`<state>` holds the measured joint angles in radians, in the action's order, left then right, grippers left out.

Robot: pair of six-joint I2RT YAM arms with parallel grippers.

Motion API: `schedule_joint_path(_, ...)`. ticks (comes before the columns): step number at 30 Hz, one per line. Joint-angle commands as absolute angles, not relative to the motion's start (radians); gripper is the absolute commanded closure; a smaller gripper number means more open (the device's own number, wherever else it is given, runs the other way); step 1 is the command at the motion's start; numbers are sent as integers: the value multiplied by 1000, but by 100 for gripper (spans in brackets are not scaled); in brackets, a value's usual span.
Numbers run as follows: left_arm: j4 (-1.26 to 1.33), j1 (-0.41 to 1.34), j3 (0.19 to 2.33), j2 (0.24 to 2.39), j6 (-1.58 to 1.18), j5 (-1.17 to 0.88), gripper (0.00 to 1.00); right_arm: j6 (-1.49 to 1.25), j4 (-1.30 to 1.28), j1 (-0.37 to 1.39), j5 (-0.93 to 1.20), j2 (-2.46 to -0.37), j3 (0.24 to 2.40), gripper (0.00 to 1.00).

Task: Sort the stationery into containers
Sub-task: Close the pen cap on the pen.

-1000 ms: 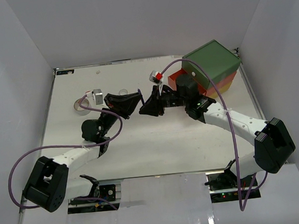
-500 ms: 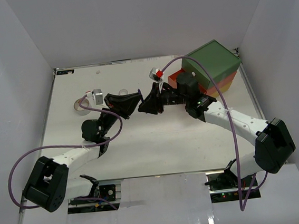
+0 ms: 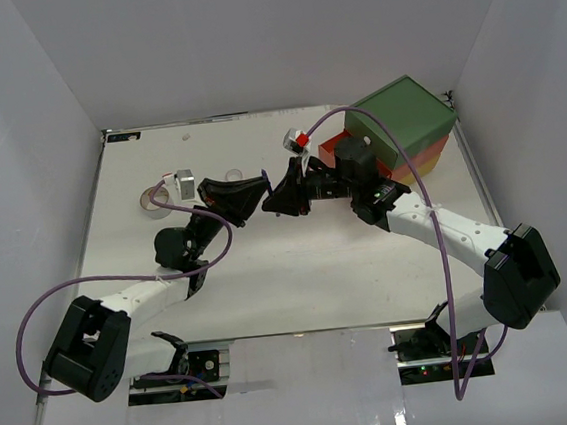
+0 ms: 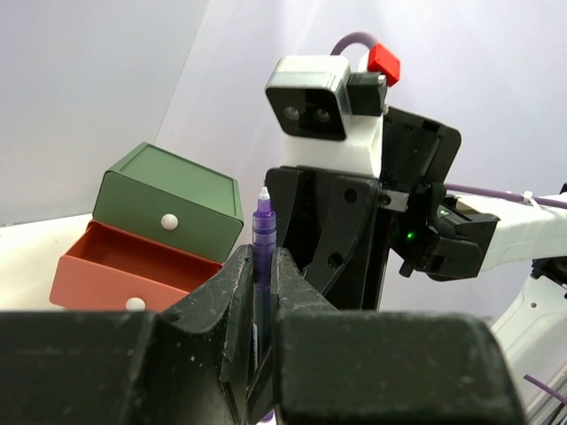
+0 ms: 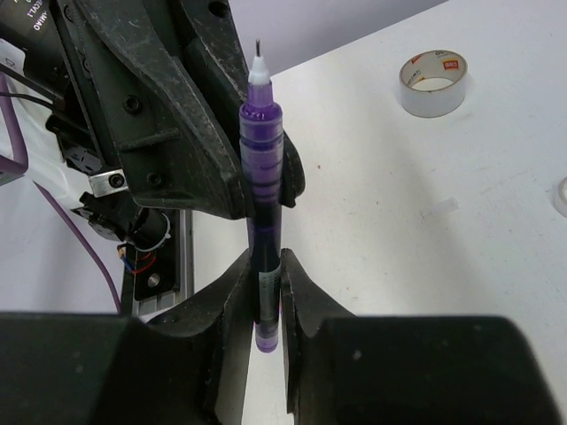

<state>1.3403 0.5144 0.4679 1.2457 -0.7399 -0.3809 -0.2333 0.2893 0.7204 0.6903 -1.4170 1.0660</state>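
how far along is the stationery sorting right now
Done: the orange-red middle drawer stands pulled open, contents unseen. In hand: the thin purple pen is pinched by the left gripper, the right gripper still closing around it. Left: stow the pen; the beige tape roll lies on the white table.

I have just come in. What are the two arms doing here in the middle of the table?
The left gripper is closed on one purple pen above the table and the right gripper is still closing around it, so it looks like a handover. The drawer chest stands at the far right, its orange-red drawer pulled out. A tape roll lies on the table, not yet sorted.
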Motion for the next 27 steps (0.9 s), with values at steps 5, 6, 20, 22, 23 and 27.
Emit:
schedule_joint_path(5, 1632, 517, 446, 1246, -747, -390, 100, -247, 365, 724, 699, -1401, 1100, 76)
schedule_joint_path(6, 1631, 517, 448, 1246, -747, -391, 100, -247, 365, 724, 698, -1401, 1101, 75)
schedule_joint_path(20, 1579, 517, 439, 1220, -733, -377, 91, -235, 347, 719, 680, -1384, 1057, 92)
schedule_joint_path(22, 1483, 517, 437, 1183, -712, -368, 75, -224, 338, 710, 667, -1368, 1037, 92)
schedule_joint_path(23, 1435, 517, 437, 1142, -703, -361, 66, -218, 318, 700, 661, -1362, 1026, 92)
schedule_joint_path(27, 1046, 517, 452, 1010, -622, -319, 29, -160, 227, 680, 586, -1330, 1008, 92)
